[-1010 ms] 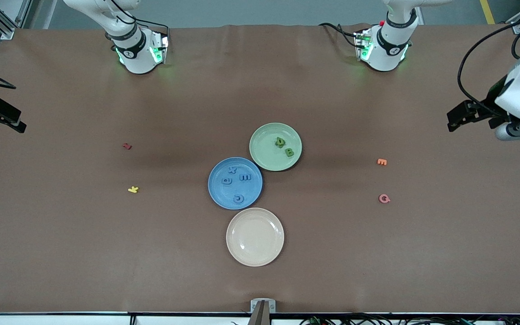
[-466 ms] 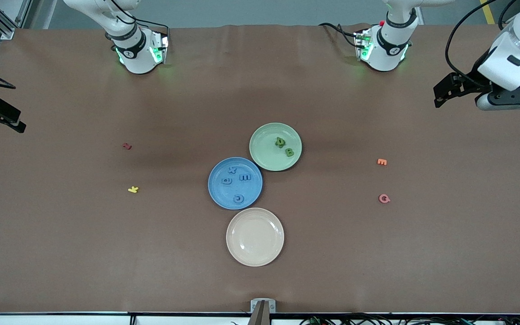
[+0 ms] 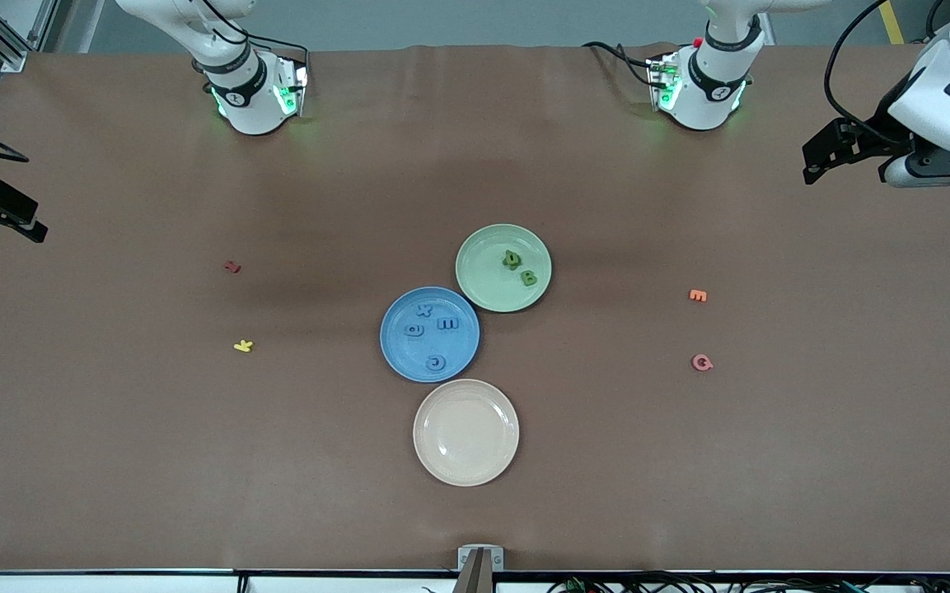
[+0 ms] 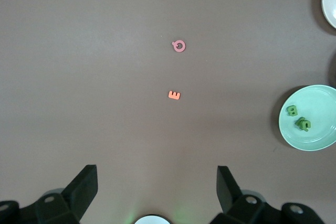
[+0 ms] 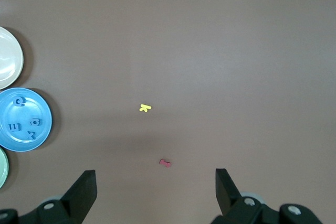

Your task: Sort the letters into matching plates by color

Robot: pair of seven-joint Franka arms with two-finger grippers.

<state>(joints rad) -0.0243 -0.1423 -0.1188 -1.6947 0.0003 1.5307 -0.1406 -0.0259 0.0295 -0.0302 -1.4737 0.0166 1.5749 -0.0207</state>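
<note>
Here we hold both arms back at the table's ends, left gripper [image 3: 812, 161] and right gripper [image 3: 34, 231] spread empty. Mid-table, the blue plate [image 3: 396, 354] holds four blue letters [image 3: 447, 324]; the green plate [image 3: 483, 288] shows perhaps two green letters [image 3: 512, 260], possibly stacked.

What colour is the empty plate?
Beige; the empty plate shows best in the front view.

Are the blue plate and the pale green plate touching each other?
Cannot tell. In the front view the blue plate and the pale green plate show no gap where their rims meet, but overlap and true contact look alike from above.
</note>
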